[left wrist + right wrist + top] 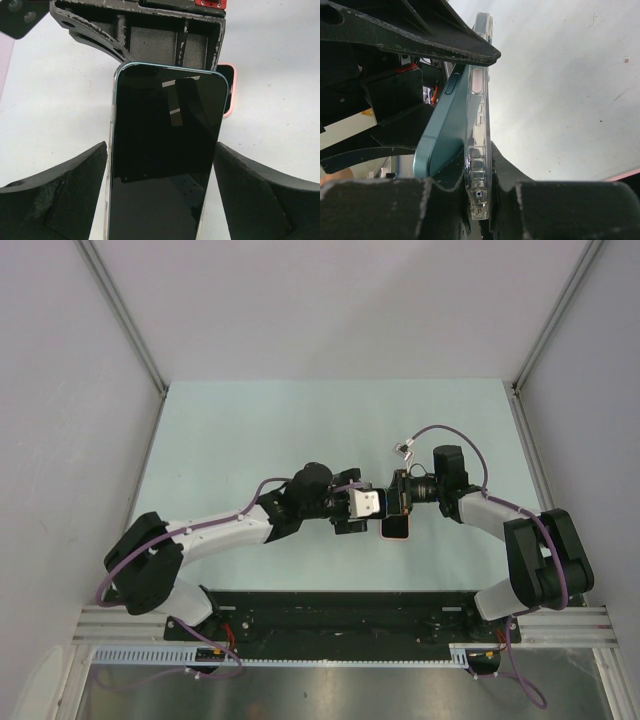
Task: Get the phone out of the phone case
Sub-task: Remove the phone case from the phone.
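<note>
At the left of the top view, the left arm (215,530) is seen reaching from its base towards the middle of the pale green counter (250,430). The left claw (365,505) is held wide apart there. In the left wrist view its two fingers (55,195) are placed on either side of the phone (167,150), just beside its long edges. Whether they touch those edges cannot be told, and nothing is clamped by them.

The phone is held above the counter between the two claws, with its dark screen turned to the left wrist camera. In the right wrist view its teal back is shown tilted away from the clear phone case (481,125) at the near end. At the far end, phone and case are drawn together under the left claw's finger.

A pink-rimmed object (397,530) is seen lying on the counter just below the meeting claws; what it is cannot be told.

The right claw (402,495) is closed tightly on the near end of the phone case, which is pinched edge-on between its fingers (570,210). The right arm (520,540) is bent in from the right, with a purple cable (460,435) looped above it.
</note>
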You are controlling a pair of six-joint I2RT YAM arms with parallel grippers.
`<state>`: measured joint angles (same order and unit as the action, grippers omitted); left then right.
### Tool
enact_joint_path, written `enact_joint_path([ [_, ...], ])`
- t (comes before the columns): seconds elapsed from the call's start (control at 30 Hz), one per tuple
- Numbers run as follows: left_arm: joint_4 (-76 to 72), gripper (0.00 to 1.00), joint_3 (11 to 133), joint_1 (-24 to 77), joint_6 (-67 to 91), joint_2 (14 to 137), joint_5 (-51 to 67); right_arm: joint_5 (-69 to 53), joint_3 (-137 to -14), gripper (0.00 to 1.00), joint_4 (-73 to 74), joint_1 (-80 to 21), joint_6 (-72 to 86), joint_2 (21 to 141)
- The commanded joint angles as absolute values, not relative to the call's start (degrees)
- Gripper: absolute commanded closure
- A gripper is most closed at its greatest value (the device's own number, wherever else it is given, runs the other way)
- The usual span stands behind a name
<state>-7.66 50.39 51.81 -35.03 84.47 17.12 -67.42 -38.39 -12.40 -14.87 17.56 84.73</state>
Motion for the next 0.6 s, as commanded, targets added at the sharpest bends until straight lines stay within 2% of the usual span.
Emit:
enact_joint_path([
  [0.0, -10.28, 0.17, 51.15, 52.29, -35.86, 84.64, 16.61, -70.31, -41.13, 1.0, -15.47, -15.03, 18.28, 84.02],
  [0.13, -10.28, 0.31, 51.24, 52.3, -35.25, 84.29, 16.96, -69.96, -41.13, 1.0, -15.29, -14.94, 17.93, 84.02],
  [0.43, -10.28, 0.36, 50.45, 52.38, -33.75, 83.23, 18.45, -68.38, -41.13, 1.0, -14.77, -14.24, 17.05, 84.02],
  [0.57, -10.28, 0.5, 50.54, 52.38, -32.87, 83.06, 18.98, -67.68, -41.13, 1.0, -14.77, -13.89, 16.96, 84.02],
])
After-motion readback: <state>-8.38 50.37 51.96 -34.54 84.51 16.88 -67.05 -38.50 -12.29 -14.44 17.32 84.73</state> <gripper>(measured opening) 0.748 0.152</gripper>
